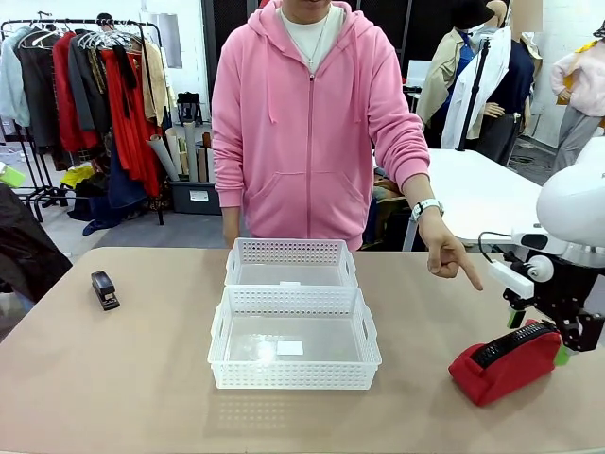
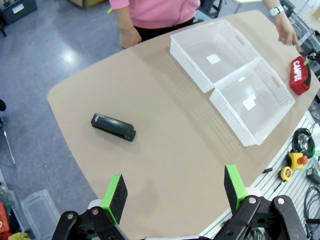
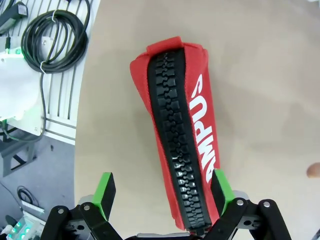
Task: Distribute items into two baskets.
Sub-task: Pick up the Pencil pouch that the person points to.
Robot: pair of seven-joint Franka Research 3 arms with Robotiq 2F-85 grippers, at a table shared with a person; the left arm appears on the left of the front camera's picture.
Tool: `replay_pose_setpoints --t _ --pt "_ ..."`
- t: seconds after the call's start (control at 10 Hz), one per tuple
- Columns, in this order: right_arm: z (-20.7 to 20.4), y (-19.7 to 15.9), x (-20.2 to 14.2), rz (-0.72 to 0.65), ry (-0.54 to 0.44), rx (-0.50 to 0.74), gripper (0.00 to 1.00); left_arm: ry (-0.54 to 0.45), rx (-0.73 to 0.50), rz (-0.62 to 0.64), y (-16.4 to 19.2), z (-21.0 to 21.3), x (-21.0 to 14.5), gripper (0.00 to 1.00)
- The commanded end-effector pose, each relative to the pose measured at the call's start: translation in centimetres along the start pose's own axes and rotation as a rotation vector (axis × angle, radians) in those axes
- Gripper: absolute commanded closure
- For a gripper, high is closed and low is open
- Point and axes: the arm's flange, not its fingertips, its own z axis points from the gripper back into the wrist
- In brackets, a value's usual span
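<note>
Two white lattice-sided plastic baskets [image 1: 294,376] out on the tan counter [image 1: 123,378]. One red fabric pouch with a black zipper [image 1: 501,364], one small black stapler [image 1: 104,289], a single of each. And one person in a pink hoodie [image 1: 307,123] across the way.

You're in a robot lab set up inside a garment studio. Past the tan worktop [image 1: 113,378] a clothes rack [image 1: 95,85] holds coats and red dresses, with rolls [image 1: 180,151] leaning beside it and a white table [image 1: 473,194] nearby. Coiled cables [image 3: 29,40] and an emergency-stop button [image 2: 298,160] sit on a slotted metal base beside the worktop.
</note>
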Motion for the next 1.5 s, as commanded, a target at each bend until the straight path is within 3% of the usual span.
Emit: replay_pose_setpoints --t 0.0,0.9,1.4 --pt "-1.5 -0.5 -0.2 0.049 -0.004 0.003 0.0 -0.012 -0.013 -0.002 0.0 0.0 0.0 0.0" --pt "-3.6 -1.3 0.4 0.056 -0.004 0.03 0.0 -0.012 -0.013 -0.002 0.0 0.0 0.0 0.0" --pt "-3.3 -1.0 0.2 0.051 0.003 0.018 0.78 -0.012 -0.013 -0.002 0.0 0.0 0.0 0.0"
